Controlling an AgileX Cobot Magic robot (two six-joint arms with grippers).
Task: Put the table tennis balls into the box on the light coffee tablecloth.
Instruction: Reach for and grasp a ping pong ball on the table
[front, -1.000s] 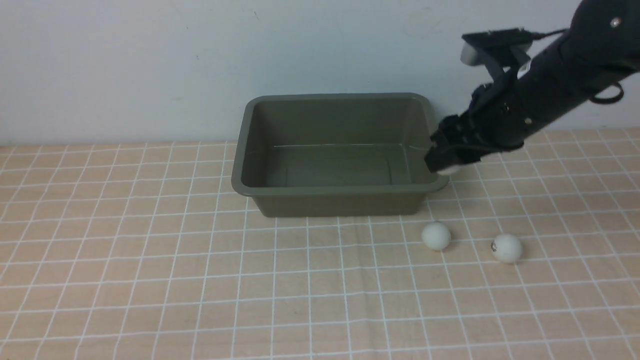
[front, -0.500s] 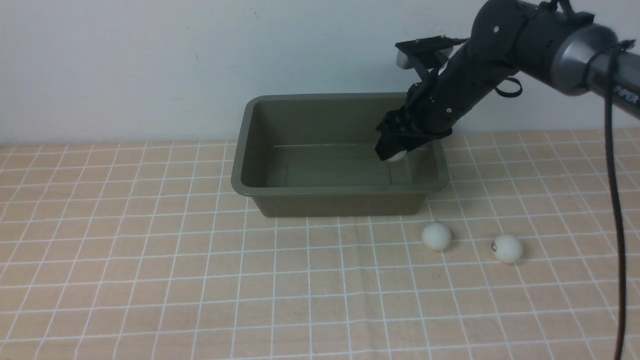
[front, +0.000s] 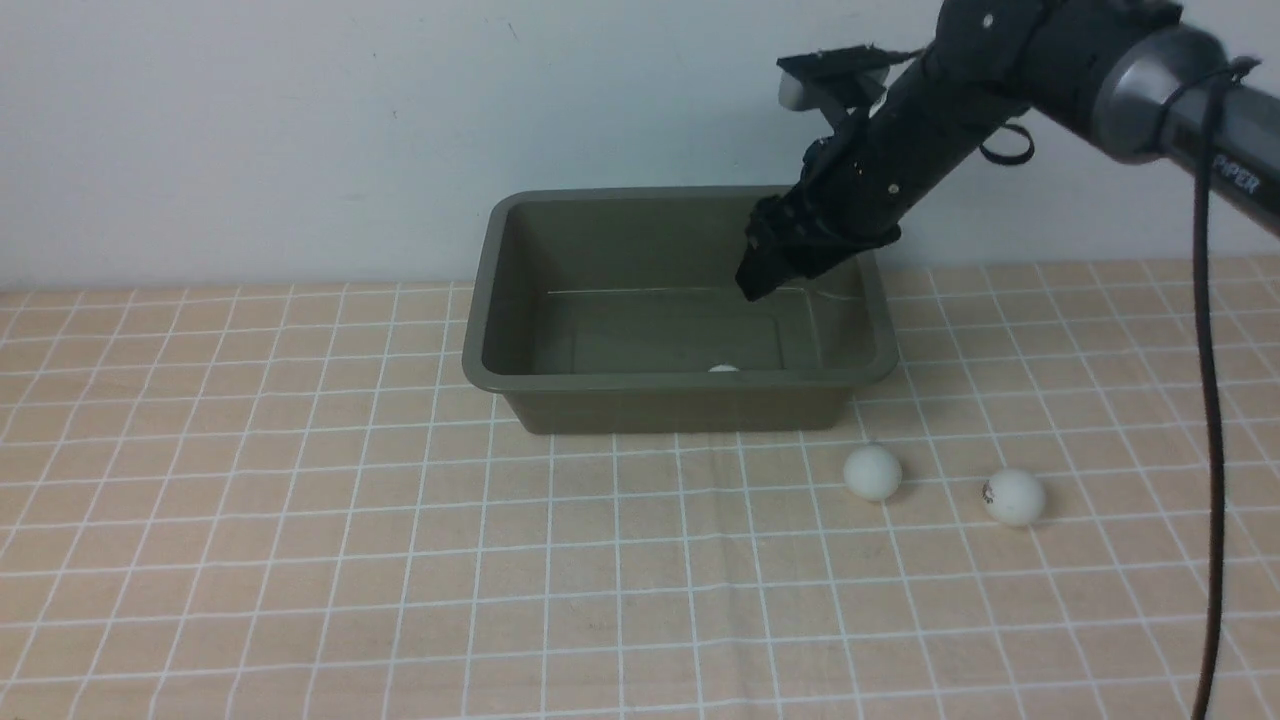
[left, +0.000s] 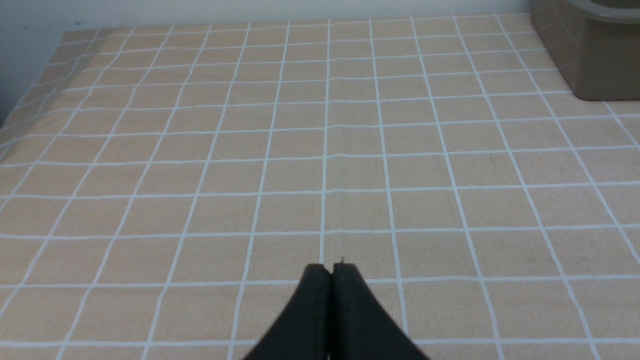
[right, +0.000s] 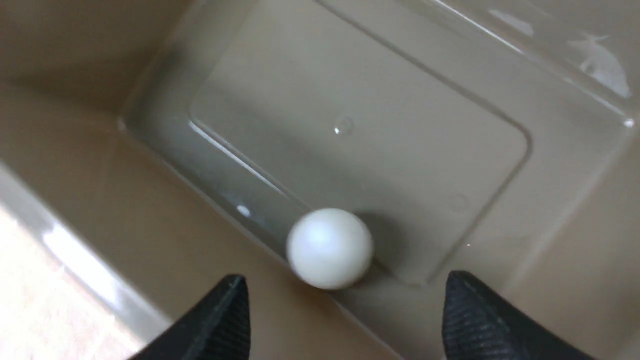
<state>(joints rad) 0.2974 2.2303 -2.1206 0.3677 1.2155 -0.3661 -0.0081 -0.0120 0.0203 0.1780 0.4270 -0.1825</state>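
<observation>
An olive-green box (front: 480, 300) stands at the back middle of the light coffee tablecloth (front: 300, 560). One white table tennis ball (front: 722, 368) (right: 330, 248) lies on the box's floor against its near wall. My right gripper (front: 752, 285) (right: 345, 285) hangs open above the right half of the box, with nothing between its fingers. Two more table tennis balls lie on the cloth in front of the box's right corner: a plain one (front: 872, 472) and one with a small dark mark (front: 1014, 497). My left gripper (left: 331, 270) is shut and empty over bare cloth.
A pale wall rises right behind the box. A black cable (front: 1210, 400) hangs from the right arm down the right side. In the left wrist view a corner of the box (left: 590, 55) shows, and the cloth's edge (left: 30, 95) lies by the wall.
The right arm swung left from beside the box's right rim to above its inside. Its jaws opened and the ball dropped to the box floor, ending by the near wall.
</observation>
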